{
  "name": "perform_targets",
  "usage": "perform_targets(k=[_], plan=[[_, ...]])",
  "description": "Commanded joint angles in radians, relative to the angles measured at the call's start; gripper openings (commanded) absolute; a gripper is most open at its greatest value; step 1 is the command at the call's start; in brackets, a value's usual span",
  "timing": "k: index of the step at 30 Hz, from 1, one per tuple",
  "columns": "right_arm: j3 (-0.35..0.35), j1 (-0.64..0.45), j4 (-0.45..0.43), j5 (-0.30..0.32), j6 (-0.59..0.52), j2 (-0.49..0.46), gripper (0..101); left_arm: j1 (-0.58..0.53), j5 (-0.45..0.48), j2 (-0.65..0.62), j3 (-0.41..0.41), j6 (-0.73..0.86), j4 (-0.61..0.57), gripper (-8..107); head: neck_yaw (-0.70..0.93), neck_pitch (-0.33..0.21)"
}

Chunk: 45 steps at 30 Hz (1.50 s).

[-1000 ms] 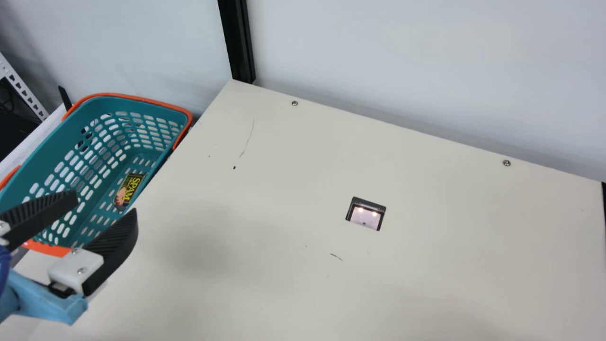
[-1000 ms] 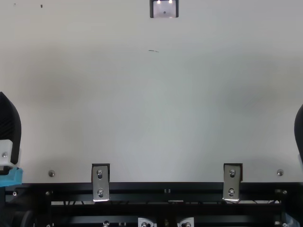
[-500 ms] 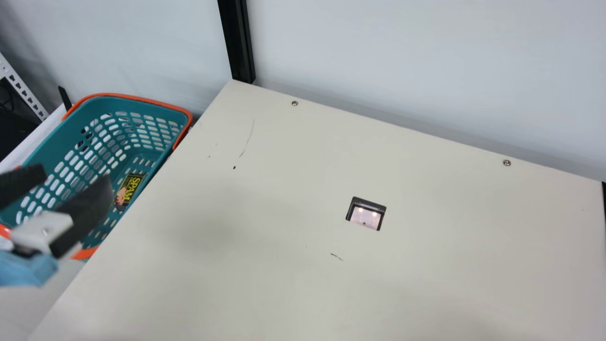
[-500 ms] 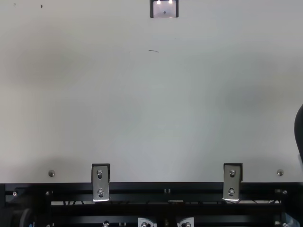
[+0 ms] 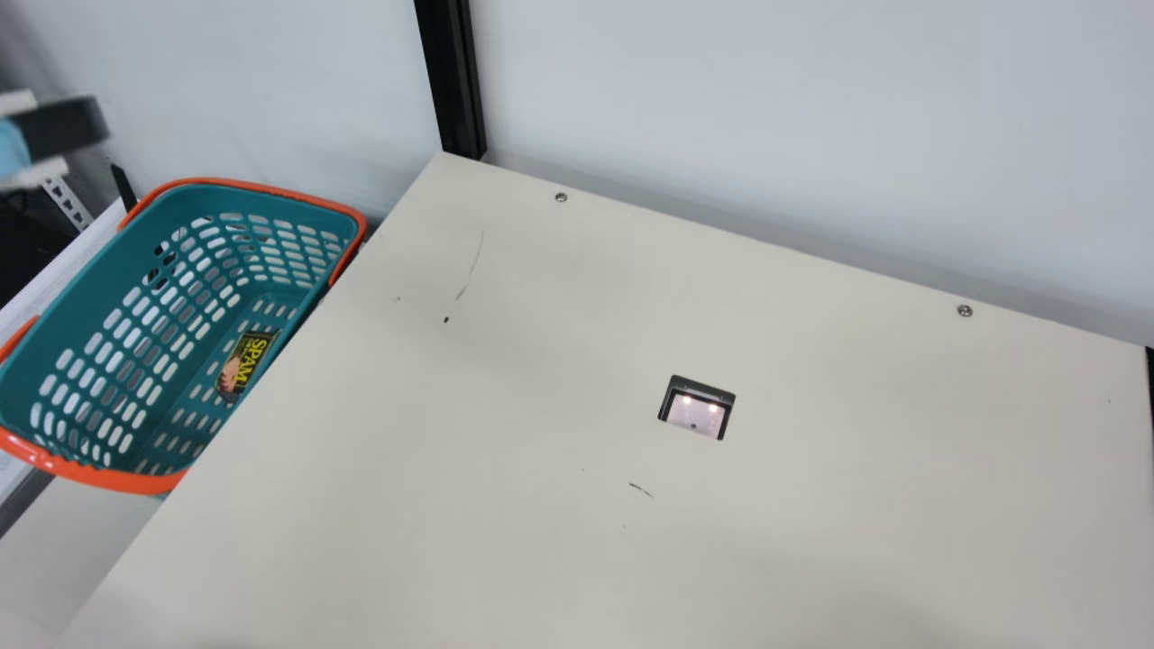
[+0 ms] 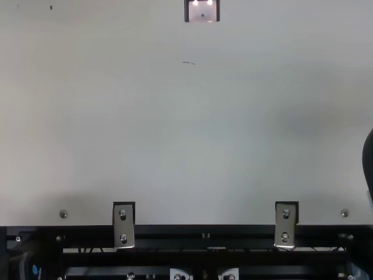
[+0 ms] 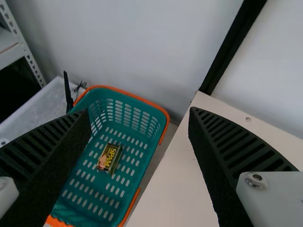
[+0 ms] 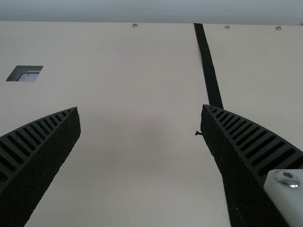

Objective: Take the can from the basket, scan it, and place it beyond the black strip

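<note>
The right gripper [image 6: 369,163], cut off at the top view's right edge, stands wide open. The left gripper [image 5: 68,128], blurred and cropped in the main view's upper left, has its fingers [image 7: 236,146] spread and released. Well beyond them, on the floor of the teal basket [image 5: 90,297] at the main view's left, lies the can [image 5: 245,365]: boxy, dark, yellow-lettered, with a pinkish picture, its underside hidden.

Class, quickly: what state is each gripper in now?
Left gripper: open, holding nothing.
Right gripper: open, holding nothing.
</note>
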Motion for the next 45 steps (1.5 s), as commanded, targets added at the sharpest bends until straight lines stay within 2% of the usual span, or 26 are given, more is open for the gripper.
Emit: perform_targets(k=[1, 5, 8, 12, 18, 25, 33, 45], plan=[[0.000, 0.000, 0.000, 0.000, 0.000, 0.000, 101, 0.123, 0.057, 0.171, -0.104, 0.111, -0.121, 90, -0.001, -0.031], [0.000, 0.000, 0.000, 0.000, 0.000, 0.000, 101, 0.244, 0.160, 0.306, -0.193, 0.224, -0.189, 90, -0.001, -0.031], [0.000, 0.000, 0.000, 0.000, 0.000, 0.000, 101, 0.294, 0.221, 0.399, -0.247, 0.269, -0.181, 90, -0.001, -0.031], [0.000, 0.000, 0.000, 0.000, 0.000, 0.000, 101, 0.303, 0.287, 0.509, -0.304, 0.299, -0.133, 90, -0.001, -0.031], [0.000, 0.000, 0.000, 0.000, 0.000, 0.000, 101, 0.259, 0.347, 0.647, -0.361, 0.330, -0.037, 90, -0.001, -0.031], [0.000, 0.000, 0.000, 0.000, 0.000, 0.000, 101, 0.206, 0.384, 0.788, -0.400, 0.350, 0.057, 90, -0.001, -0.031], [0.000, 0.000, 0.000, 0.000, 0.000, 0.000, 101, 0.175, 0.384, 0.926, -0.395, 0.327, 0.141, 90, -0.001, -0.031], [0.000, 0.000, 0.000, 0.000, 0.000, 0.000, 101, 0.169, 0.381, 0.941, -0.406, 0.331, 0.146, 90, -0.001, -0.031]])
